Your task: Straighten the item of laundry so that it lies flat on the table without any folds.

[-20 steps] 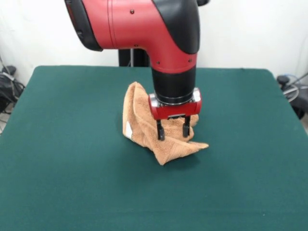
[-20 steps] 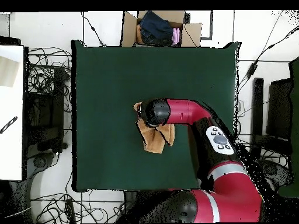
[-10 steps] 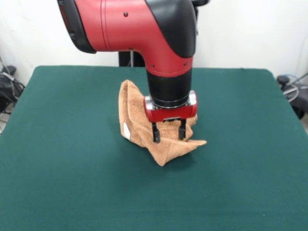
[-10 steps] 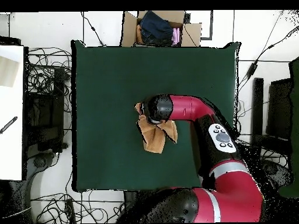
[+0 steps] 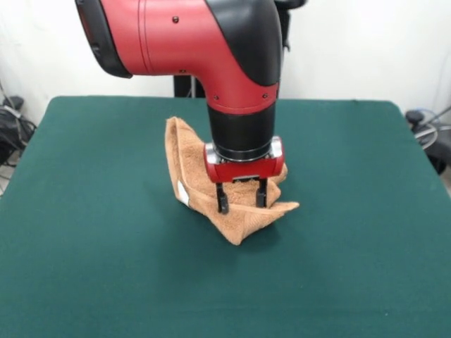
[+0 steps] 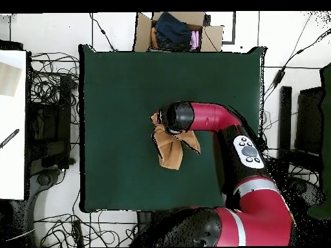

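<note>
The item of laundry point(image 5: 187, 162) is a light orange-tan towel, bunched in folds at the middle of the green table point(image 5: 91, 211). One edge stands up as a ridge at the left and a pointed corner lies toward the front. A small white tag point(image 5: 184, 193) shows on its left side. My gripper point(image 5: 242, 202) comes straight down onto the towel, its tips sunk in the cloth, with a fold bunched between them. In the overhead view the towel point(image 6: 169, 152) sticks out from under the arm's wrist point(image 6: 178, 117), which hides the gripper.
A cardboard box point(image 6: 178, 29) holding dark and pink clothes sits beyond the table's far edge in the overhead view. Cables and equipment point(image 6: 52, 123) lie on the floor around the table point(image 6: 116, 84).
The gripper has moved left in the front view, dragging the towel's raised part with it. The ridge has shifted left, while the front corner has stayed nearly in place.
</note>
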Controlling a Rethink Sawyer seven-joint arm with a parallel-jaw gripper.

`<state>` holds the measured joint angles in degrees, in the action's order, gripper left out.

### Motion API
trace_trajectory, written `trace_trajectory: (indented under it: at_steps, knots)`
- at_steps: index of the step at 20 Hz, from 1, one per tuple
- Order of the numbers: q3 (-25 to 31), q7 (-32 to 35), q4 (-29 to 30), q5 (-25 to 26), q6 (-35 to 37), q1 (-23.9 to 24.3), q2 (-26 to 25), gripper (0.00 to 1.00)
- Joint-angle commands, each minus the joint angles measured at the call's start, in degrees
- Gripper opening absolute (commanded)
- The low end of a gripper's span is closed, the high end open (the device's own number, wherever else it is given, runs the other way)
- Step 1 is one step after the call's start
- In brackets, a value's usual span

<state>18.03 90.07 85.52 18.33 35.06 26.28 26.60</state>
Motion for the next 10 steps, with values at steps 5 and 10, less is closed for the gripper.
trace_trajectory:
  at_steps: [5,10]
  knots:
    - [3.1,-2.5,-2.7,0.1,5.4,0.6,0.0,1.0]
    - [3.0,-2.0,-2.4,0.1,5.1,0.3,0.3,1.0]
